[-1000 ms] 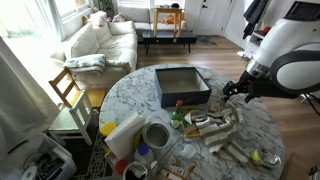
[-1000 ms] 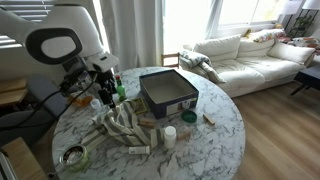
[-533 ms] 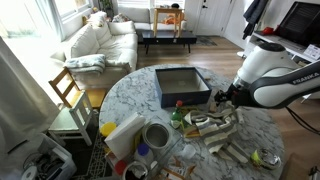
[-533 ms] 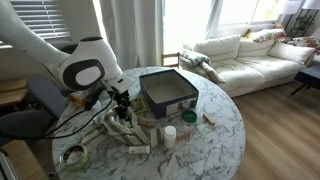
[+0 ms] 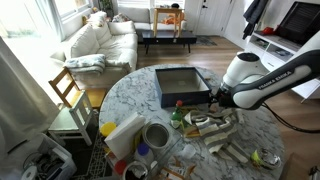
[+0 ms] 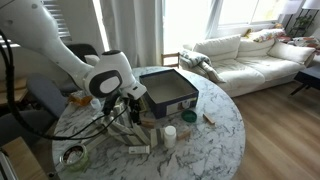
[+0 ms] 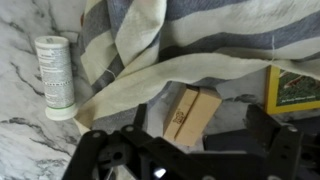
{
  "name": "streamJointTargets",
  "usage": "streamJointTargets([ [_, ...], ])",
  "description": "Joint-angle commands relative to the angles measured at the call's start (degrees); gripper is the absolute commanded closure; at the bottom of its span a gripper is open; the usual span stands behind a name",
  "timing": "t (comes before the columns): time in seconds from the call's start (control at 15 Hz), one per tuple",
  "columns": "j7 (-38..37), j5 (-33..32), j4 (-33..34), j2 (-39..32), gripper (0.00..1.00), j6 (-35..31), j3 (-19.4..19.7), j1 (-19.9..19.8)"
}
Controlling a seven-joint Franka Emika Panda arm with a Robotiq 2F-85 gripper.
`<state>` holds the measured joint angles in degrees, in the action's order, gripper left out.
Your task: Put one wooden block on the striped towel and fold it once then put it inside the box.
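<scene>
The striped towel [image 7: 200,40] lies crumpled on the marble table and shows in both exterior views [image 5: 215,128] [image 6: 122,128]. In the wrist view a wooden block [image 7: 192,112] rests on the table beside the towel's lower edge, between my two fingers. My gripper [image 7: 199,118] is open, its fingers on either side of the block and apart from it. In both exterior views the gripper [image 5: 214,99] [image 6: 131,104] hangs low over the towel, close to the dark open box [image 5: 182,86] [image 6: 168,90], which is empty.
A white bottle [image 7: 55,75] lies left of the towel. A yellow-framed green thing [image 7: 295,90] sits at the right. A round tin [image 5: 157,135], a white bag [image 5: 122,136], a small bowl [image 6: 72,156] and a white jar [image 6: 170,136] crowd the table [image 6: 215,135].
The arm has swung in from the table's edge toward the towel and come down over it, beside the box. The gripper stays open.
</scene>
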<state>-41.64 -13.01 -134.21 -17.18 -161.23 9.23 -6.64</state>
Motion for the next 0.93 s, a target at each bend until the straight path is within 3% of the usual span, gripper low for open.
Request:
streamJointTargets([
  [0.0, 0.4, 0.4, 4.1, -5.0, 0.00, -1.2, 4.6, 4.3],
  [0.33, -0.3, 1.2, 6.5, -8.9, 0.02, -2.5, 9.0, 7.5],
  [0.53, 0.3, 4.0, 6.7, -9.8, 0.18, -2.4, 8.8, 7.3],
  [0.67, 0.6, 6.4, 6.6, -10.1, 0.14, -2.4, 8.1, 6.8],
  [0.87, 0.9, 9.6, 6.5, -10.6, 0.16, -2.0, 7.5, 6.6],
])
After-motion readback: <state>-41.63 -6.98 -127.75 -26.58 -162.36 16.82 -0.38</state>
